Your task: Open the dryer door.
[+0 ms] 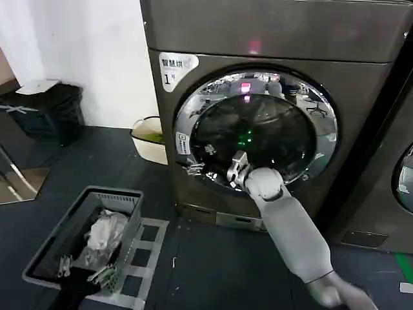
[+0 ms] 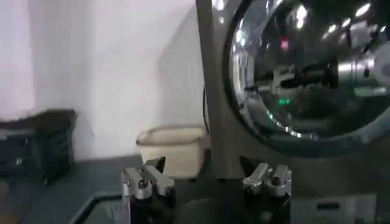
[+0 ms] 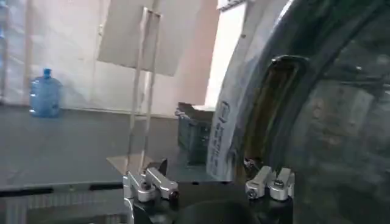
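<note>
While the dryer door (image 1: 258,132) sits shut against the dryer (image 1: 361,77), the right pincer (image 1: 236,166) reaches its lower left rim.

At far left a dark bin (image 1: 48,110) stands by the wall, a laundry basket (image 1: 77,219) lies on the floor, and a cream tub (image 1: 150,139) sits beside the machine. Seen from the left wrist, the left pincer (image 2: 207,179) hangs spread wide before the dryer's lower front. Right pincer's fingers (image 3: 271,181) stand wide apart at the chrome rim, gripping nothing.
</note>
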`<state>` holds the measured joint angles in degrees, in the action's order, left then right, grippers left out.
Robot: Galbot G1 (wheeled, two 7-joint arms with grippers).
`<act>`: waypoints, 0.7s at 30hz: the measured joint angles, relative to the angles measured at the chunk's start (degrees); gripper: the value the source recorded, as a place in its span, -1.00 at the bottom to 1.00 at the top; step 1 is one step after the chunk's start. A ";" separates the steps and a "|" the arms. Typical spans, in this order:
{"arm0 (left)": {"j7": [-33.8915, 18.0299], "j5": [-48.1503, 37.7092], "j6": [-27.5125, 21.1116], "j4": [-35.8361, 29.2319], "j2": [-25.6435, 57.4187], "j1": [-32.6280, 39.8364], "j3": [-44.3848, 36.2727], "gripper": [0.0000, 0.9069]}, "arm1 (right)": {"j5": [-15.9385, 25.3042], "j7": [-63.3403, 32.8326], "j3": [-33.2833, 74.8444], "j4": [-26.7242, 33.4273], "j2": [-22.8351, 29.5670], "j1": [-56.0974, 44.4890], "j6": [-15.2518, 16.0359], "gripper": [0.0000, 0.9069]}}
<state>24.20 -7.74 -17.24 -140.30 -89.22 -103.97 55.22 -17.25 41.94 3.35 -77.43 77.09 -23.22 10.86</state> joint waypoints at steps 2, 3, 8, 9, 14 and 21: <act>0.32 -0.13 -0.79 0.58 0.61 0.76 0.61 1.00 | -0.38 1.45 -0.01 -0.67 -0.41 -0.20 0.31 1.00; 0.81 -0.79 -0.95 0.92 0.97 1.15 0.95 1.00 | -0.79 2.21 0.00 -1.02 -0.68 -0.38 0.59 1.00; 0.97 -5.84 -0.85 3.18 3.31 3.32 2.95 1.00 | -2.94 6.86 0.44 -3.21 -2.15 -1.58 1.90 1.00; 1.00 -7.33 -0.22 4.05 4.13 4.11 3.57 1.00 | -3.01 8.09 0.51 -3.80 -2.62 -2.01 1.90 1.00; 4.70 -12.76 -0.19 7.86 8.93 7.74 6.61 1.00 | -3.06 14.98 0.68 -7.10 -4.94 -4.06 3.37 1.00; 13.39 -20.51 5.17 13.66 17.71 12.35 6.77 1.00 | -4.63 23.83 2.61 -12.31 -8.87 -7.75 5.21 1.00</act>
<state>37.59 -28.25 -12.07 -126.65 -71.51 -91.62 61.98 -21.87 65.78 5.96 -89.74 68.22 -30.97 16.07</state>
